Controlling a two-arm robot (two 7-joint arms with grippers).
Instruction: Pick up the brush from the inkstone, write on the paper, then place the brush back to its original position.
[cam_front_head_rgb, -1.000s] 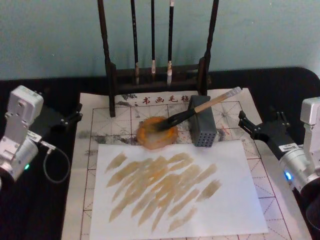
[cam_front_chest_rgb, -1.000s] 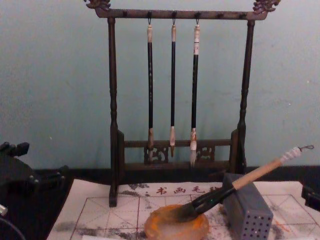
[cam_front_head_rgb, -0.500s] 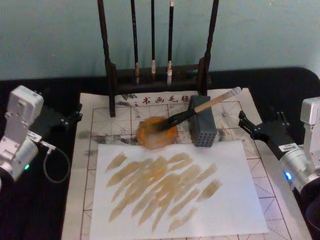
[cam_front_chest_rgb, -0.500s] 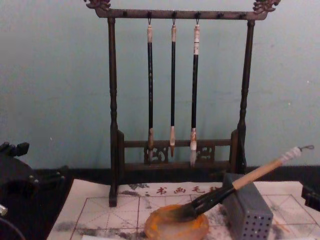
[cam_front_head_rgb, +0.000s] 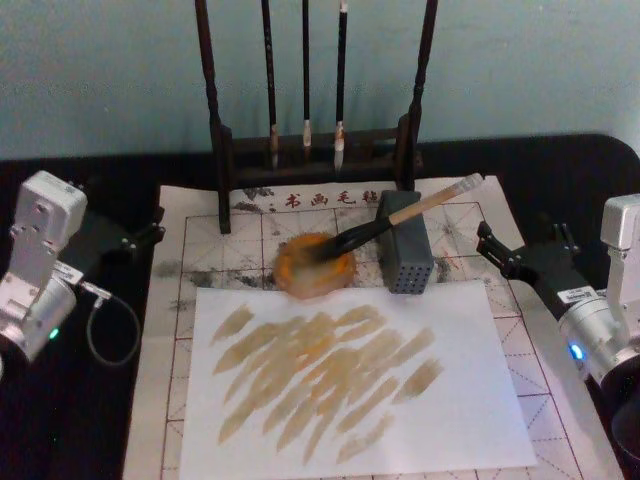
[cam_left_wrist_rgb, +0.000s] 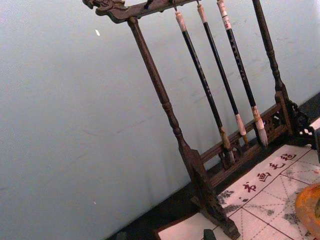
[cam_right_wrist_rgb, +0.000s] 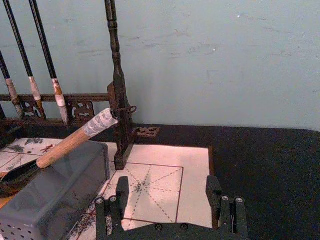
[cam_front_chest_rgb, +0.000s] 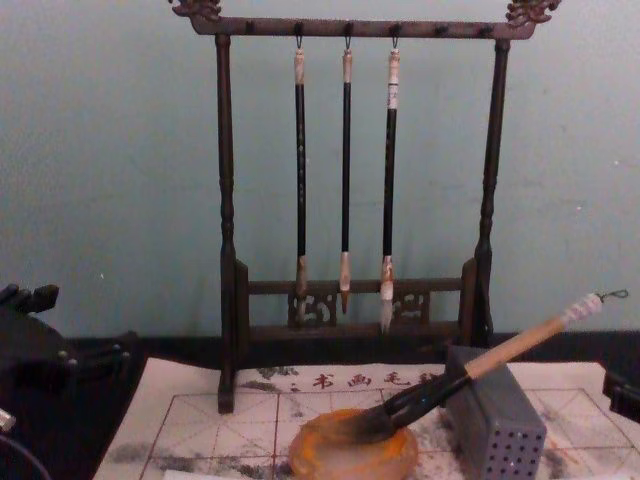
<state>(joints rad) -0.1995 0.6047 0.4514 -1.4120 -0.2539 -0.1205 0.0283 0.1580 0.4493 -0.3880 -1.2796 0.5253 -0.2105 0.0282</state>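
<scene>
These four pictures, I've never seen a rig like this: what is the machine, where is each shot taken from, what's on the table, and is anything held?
It is a two-armed robot. The head view looks down on the table, the chest view looks across it, and one camera sits on each wrist.

The left gripper rests at the table's left side, holding nothing. The right gripper waits at the right, its fingers spread open and empty.

On the table lies the gridded paper, with a white sheet streaked tan on top. Behind that sits the inkstone. The brush has its bristles in the inkstone and its handle propped on a grey box. A wooden rack at the back holds three thin brushes.
</scene>
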